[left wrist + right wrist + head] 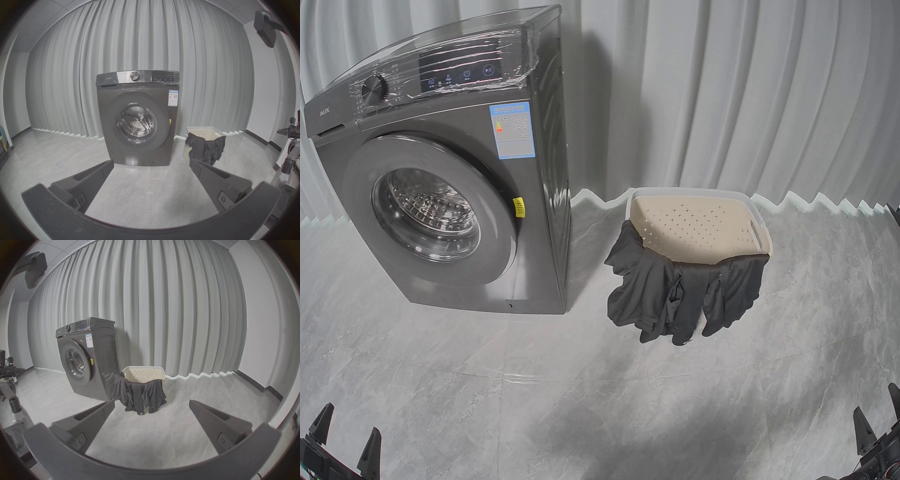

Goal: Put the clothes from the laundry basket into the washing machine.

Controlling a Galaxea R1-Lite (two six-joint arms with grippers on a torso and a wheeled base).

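Observation:
A dark grey washing machine point(450, 187) stands on the floor at the left, its round door point(428, 215) shut. To its right sits a cream laundry basket point(700, 203) with dark clothes point(675, 290) draped over its near rim and hanging down the front. My left gripper point(345, 437) is low at the near left, open and holding nothing. My right gripper point(878, 419) is low at the near right, also open and bare. Both are far from the basket. The left wrist view faces the washing machine point(137, 117); the right wrist view shows the basket point(143, 375) and clothes point(139, 394).
Pale pleated curtains point(737, 94) run along the back behind the machine and basket. The grey marbled floor point(562, 387) lies open between me and both. A white wall point(265, 333) closes the room on the right.

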